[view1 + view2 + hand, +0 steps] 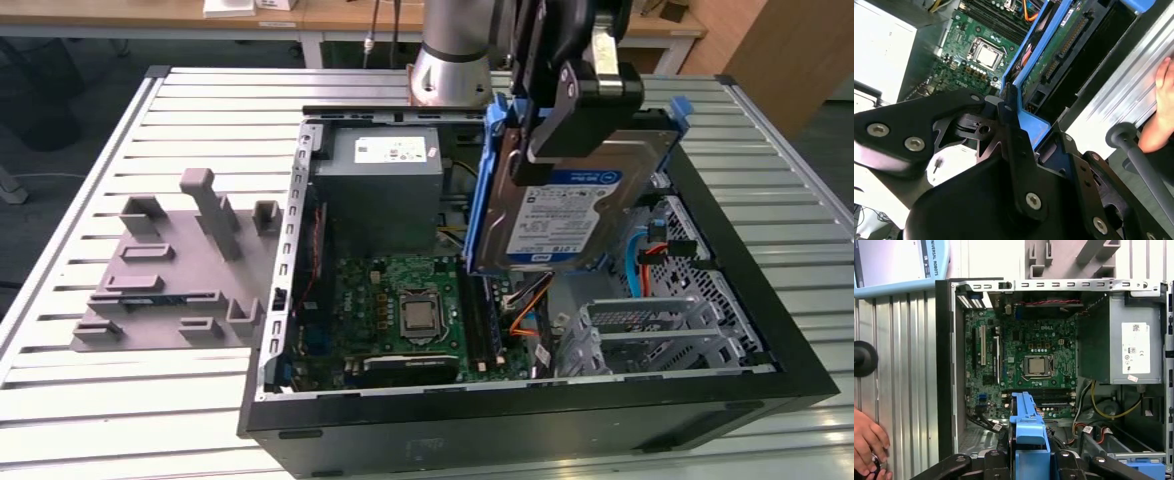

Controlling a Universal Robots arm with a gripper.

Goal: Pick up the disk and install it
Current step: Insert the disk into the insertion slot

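High over the open computer case (534, 425), clamping the disk (561, 215) in the gripper (571, 118), pinched tight on the top edge of the blue bracket. Hanging nearly upright, tilted a touch, label facing the exterior view, touching nothing else. Lower edge poised between the motherboard (400, 310) and the metal drive cage (667, 320). Behind, toward the exterior view's left, the grey power supply (380, 170) with 1 white sticker. Underneath it all, the slatted table (120, 400), carrying 1 grey fixture (174, 270) beside the case. And in the first wrist view, 1 hand (866, 442) resting on the table.
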